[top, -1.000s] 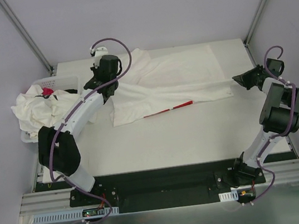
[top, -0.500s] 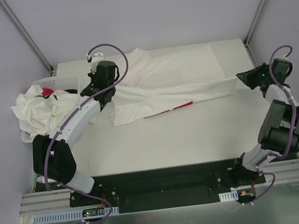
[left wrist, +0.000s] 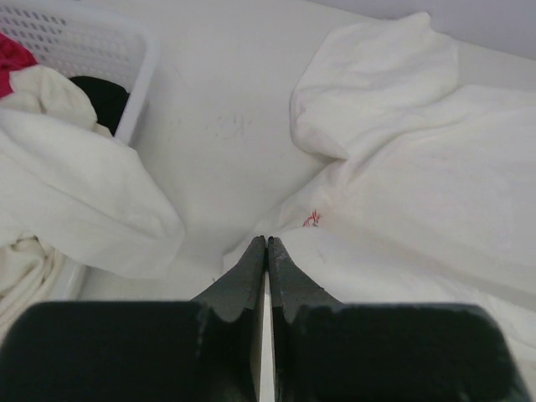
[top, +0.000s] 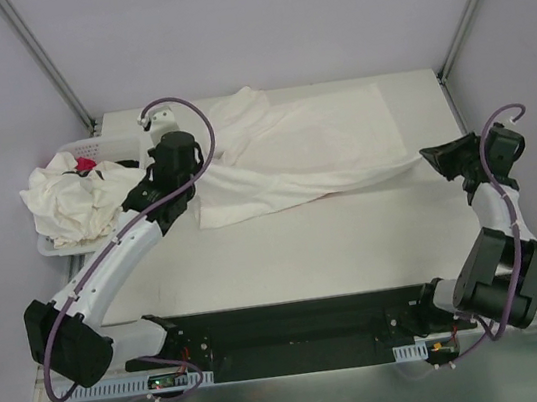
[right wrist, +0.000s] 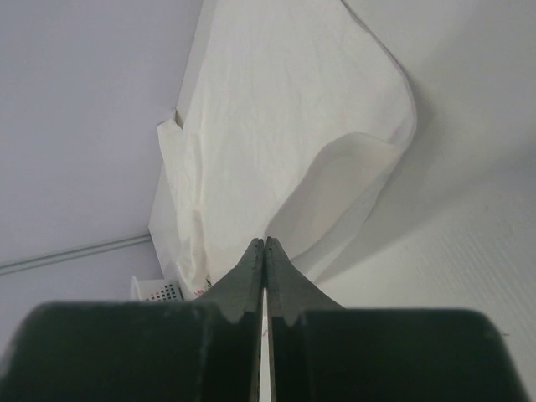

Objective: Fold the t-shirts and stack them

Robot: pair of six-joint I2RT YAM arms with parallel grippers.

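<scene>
The task looks to be at an early stage: nothing on the bench (top: pixel 335 242) is folded, and no stack has been started. One shirt (top: pixel 311 149) lies in the upper middle of the top view, drawn out sideways into a long, wrinkled band, with a bunched sleeve poking toward the top edge and loose cloth sagging at lower left. It is held at both ends. The left fingers (left wrist: pixel 251 268) are pressed together on its left edge, just beside a small red mark in the cloth. The right fingers (right wrist: pixel 249 268) are pressed together on its right corner, which rises off the bench in a soft curl toward them. At the upper left of the top view, a crumpled heap (top: pixel 71 200) of further shirts fills the basket (top: pixel 103 145) and spills over its rim, touching the bench beside the left arm. I judge the step in hand to be spreading this first shirt flat. Left to do are smoothing it, folding it and setting it down as the base of a pile, then the same for each shirt in the heap. How many those are I cannot tell.
</scene>
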